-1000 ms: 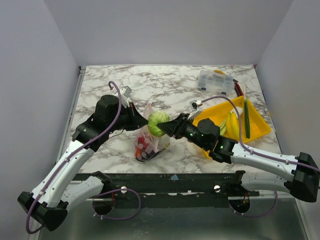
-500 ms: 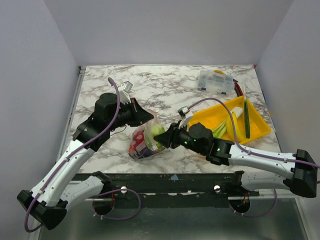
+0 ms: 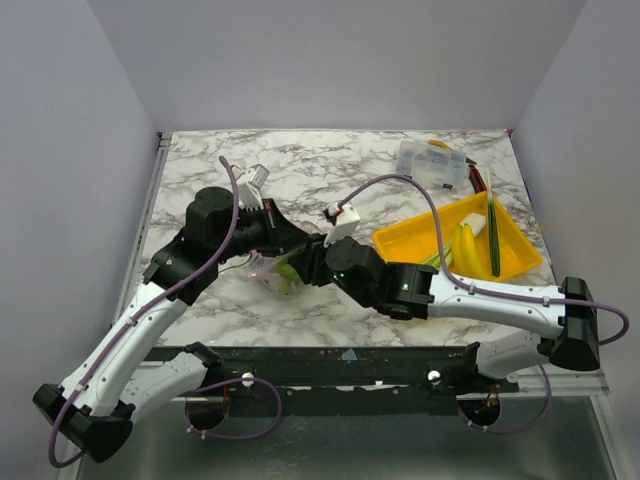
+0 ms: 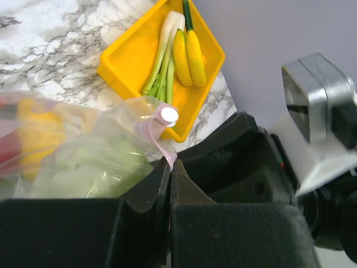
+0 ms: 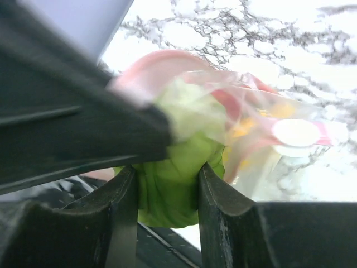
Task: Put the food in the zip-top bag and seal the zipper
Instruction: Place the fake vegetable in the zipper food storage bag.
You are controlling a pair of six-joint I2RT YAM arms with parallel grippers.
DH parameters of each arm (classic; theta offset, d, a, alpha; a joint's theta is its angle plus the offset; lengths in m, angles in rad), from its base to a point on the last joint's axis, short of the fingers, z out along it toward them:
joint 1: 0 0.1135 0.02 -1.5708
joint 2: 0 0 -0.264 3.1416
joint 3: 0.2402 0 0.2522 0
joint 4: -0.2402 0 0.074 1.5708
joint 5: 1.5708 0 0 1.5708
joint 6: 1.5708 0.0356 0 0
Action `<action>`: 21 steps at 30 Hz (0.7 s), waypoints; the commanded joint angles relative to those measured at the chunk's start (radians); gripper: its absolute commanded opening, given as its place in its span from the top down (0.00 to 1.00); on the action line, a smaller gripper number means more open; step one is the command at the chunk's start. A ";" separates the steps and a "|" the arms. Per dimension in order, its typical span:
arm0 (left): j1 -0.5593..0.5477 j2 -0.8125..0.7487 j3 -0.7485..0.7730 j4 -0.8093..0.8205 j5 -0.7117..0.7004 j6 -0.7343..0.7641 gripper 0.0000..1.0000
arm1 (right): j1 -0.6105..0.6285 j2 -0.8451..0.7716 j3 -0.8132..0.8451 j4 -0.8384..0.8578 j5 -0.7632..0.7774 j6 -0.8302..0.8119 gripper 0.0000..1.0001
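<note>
The left end effector [image 4: 169,167] has its fingers pressed together on the zipper [image 4: 158,144], pinching the pink strip at one end of the mouth, beside the white slider. From that pinch the bag [image 4: 67,167] hangs down to the counter [image 3: 300,170], crumpled, between the two arms. It is clear, crinkly film with red and yellow shapes showing through.

The green food [image 5: 167,201] sits right at the mouth. In the right wrist view its upper part looks pale, as if already behind plastic, while the lower part is bare bright green, so it reads as half in. It looks soft and leafy (like a toy lettuce), squeezed a little.

The right end effector [image 5: 167,170] is clamped on that bare lower part, one finger on each side. The mouth lies straight ahead of these fingers, with the pink rim curving over the green piece. The right arm carries the load and the left only holds the opening. How wide the mouth gapes is hidden by the arms in the top view.

Further right, the tray [image 4: 134,61] holds bananas [image 4: 189,50] and a green onion, well apart from the bag.
</note>
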 commanded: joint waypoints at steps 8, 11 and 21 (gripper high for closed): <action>-0.006 -0.124 -0.096 0.126 -0.105 -0.097 1.00 | -0.064 -0.198 -0.173 0.134 0.079 0.760 1.00; -0.006 -0.114 -0.089 0.142 -0.067 -0.118 1.00 | -0.066 -0.163 -0.123 0.033 0.124 0.848 1.00; -0.005 -0.102 -0.027 0.111 -0.079 -0.139 1.00 | -0.064 0.117 0.144 -0.452 0.283 0.712 0.84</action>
